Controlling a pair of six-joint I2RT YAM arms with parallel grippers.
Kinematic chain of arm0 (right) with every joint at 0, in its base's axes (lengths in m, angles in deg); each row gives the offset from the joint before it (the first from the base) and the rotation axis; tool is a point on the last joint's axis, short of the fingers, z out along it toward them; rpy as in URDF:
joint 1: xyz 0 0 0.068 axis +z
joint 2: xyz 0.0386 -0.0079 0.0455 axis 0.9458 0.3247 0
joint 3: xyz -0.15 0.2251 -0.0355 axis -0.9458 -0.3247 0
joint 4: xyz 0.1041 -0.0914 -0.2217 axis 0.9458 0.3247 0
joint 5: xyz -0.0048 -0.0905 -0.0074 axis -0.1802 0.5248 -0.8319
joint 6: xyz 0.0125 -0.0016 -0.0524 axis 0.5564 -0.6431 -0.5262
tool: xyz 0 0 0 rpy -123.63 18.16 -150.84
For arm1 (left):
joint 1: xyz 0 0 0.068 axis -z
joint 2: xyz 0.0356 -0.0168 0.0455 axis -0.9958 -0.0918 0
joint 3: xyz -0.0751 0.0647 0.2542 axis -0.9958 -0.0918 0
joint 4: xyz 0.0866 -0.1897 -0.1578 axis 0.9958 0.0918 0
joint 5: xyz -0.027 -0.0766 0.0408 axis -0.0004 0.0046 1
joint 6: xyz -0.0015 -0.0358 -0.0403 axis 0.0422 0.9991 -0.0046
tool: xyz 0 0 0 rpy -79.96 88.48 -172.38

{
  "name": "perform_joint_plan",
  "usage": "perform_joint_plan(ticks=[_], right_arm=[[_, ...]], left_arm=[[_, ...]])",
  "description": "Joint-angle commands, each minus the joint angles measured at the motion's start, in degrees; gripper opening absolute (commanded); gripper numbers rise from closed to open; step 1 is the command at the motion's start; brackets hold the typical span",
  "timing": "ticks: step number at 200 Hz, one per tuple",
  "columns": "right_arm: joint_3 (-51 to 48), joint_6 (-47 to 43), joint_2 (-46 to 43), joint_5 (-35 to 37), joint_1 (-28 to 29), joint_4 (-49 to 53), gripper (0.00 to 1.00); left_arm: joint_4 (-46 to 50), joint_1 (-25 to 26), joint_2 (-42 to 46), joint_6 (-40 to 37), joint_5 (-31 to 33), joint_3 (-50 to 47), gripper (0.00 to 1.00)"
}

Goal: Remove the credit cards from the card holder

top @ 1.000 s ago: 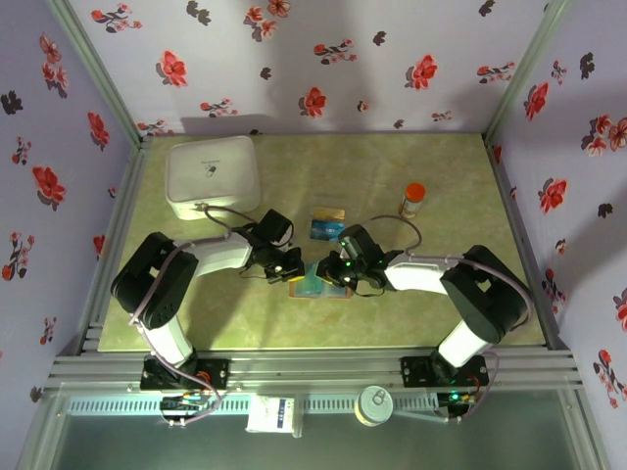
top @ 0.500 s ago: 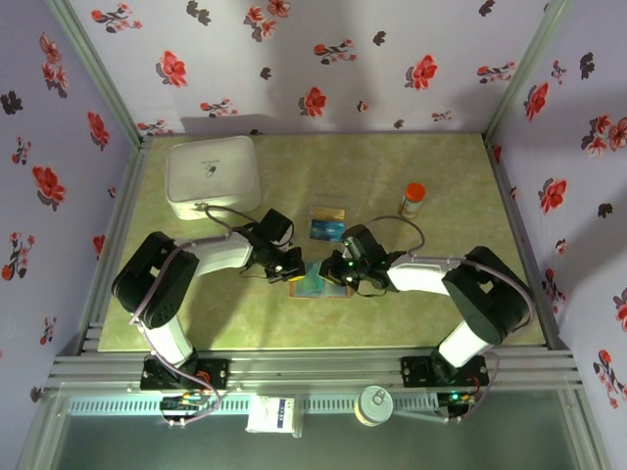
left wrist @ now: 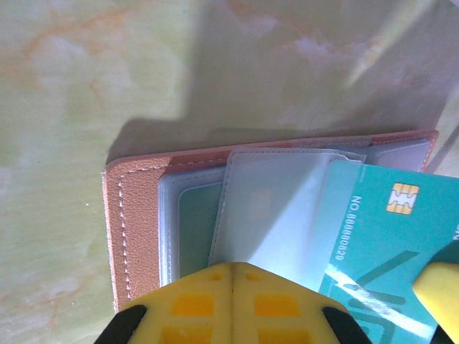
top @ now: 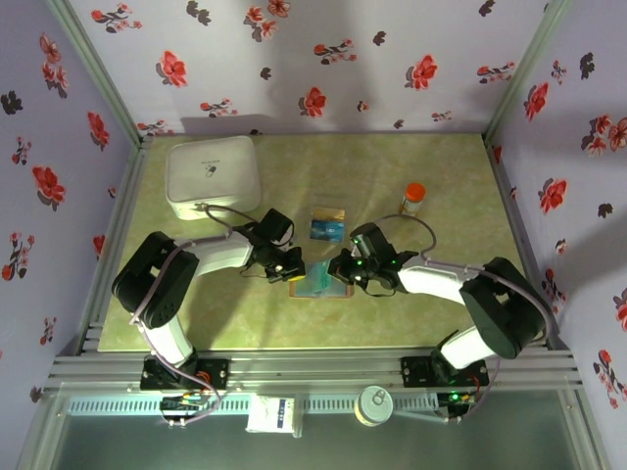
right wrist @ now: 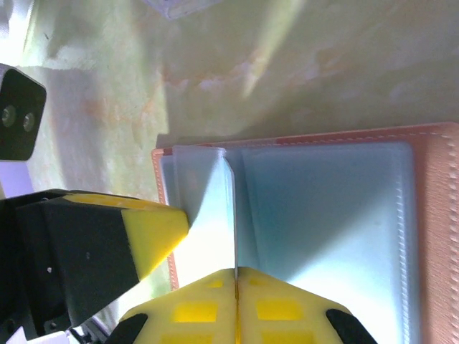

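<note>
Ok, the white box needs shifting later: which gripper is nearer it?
Left. The left gripper sits right of the white box, nearer the bases; the right gripper is farther right, over the card holder.

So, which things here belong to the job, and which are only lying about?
Job: card holder, teal card, loose cards, left gripper, right gripper.
Lying about: white box, orange-capped bottle, can.

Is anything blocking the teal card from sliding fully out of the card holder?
Nothing visible does. The teal card already sticks partway out of the clear sleeve of the card holder; the left gripper, shut, rests on that sleeve beside the card.
</note>
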Motion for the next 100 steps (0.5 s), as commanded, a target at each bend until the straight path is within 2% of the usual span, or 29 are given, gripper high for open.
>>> perform_joint_plan(ticks=[1, 43, 100], right_arm=[[2.9, -5.5, -1.9, 2.9, -0.5, 9.2, 0.09], [7.7, -14.0, -2.5, 4.9, -0.5, 19.1, 0.08], [19.2, -35.0, 0.7, 7.3, -0.5, 35.2, 0.08]], left_arm=[[4.2, 0.3, -0.1, -1.4, 2.1, 0.5, 0.01], [4.9, 0.3, 1.1, -1.5, 2.1, 1.1, 0.05], [4.8, 0.2, 2.8, -1.8, 2.3, 0.9, 0.11]])
